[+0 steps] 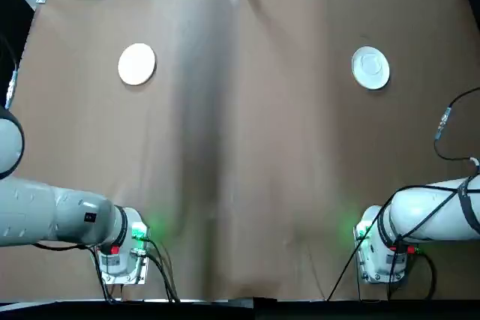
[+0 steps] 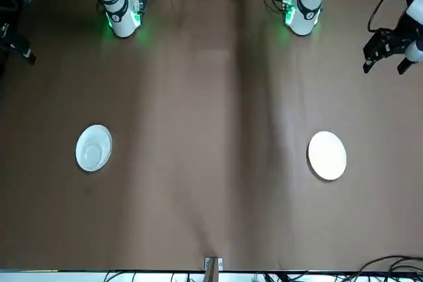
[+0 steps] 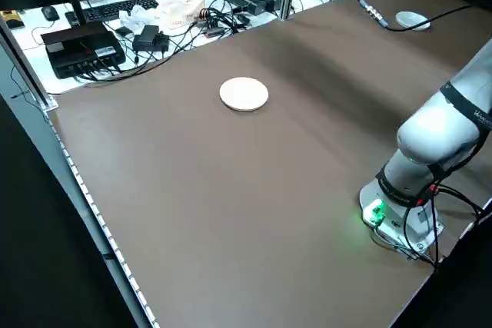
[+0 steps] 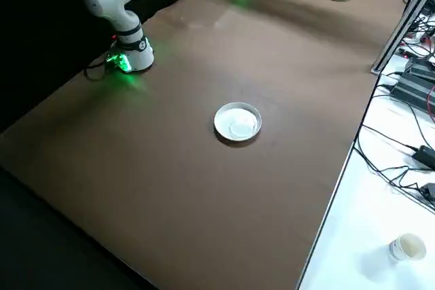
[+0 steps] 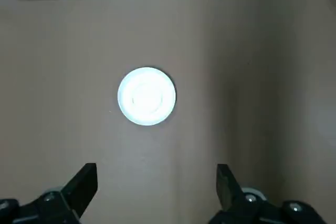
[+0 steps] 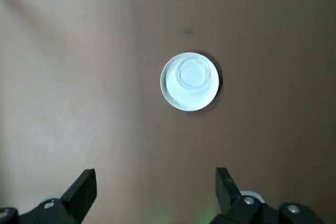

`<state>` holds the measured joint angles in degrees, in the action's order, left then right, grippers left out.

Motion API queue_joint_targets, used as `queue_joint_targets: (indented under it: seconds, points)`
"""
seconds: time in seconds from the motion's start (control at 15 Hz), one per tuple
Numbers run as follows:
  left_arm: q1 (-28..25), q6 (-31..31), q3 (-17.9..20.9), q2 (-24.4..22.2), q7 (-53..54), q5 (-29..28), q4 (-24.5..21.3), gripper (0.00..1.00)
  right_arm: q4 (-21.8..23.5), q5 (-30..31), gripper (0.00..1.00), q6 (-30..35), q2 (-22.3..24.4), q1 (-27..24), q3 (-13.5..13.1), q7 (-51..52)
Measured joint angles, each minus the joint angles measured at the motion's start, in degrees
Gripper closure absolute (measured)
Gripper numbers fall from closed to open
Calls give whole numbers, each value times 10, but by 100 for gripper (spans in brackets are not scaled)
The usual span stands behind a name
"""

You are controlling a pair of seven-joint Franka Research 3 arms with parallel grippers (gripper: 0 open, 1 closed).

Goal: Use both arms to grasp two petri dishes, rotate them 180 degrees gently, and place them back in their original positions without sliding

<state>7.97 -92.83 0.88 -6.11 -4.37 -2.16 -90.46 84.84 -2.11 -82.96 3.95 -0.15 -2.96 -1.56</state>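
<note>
Plain cream-white round dish (image 5: pixel 146 96) lies ahead of L black two-finger gripper (image 5: pixel 157 195), apart; glossy white ringed dish (image 6: pixel 189 82) likewise w/ R black gripper (image 6: pixel 156 198). Both grippers' fingers wide.

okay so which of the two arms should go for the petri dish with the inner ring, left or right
Right, I'd say. That petri dish lies on the robot's right side of the table, and the right gripper is open, facing it. The left gripper faces the plain dish.

Right arm (image 1: pixel 439 211) and left arm (image 1: pixel 56 211) cut off by top view's edges.
</note>
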Motion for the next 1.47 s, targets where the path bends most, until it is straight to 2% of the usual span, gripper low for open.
queue_joint_targets:
  seconds: [0.47, 1.07, 1.47]
  points:
    - [0, 7, 2, 17, 0, 0, 0, 0, -23, 1, 0, -7, -19, 1, 2, 24]
    - [-3, 7, 3, 24, 33, 0, 0, 0, -25, 5, 0, -11, -40, -1, 0, 58]
    - [-10, 11, 4, 36, 29, 26, -6, 0, -26, 5, 0, -23, -61, -2, 0, 64]
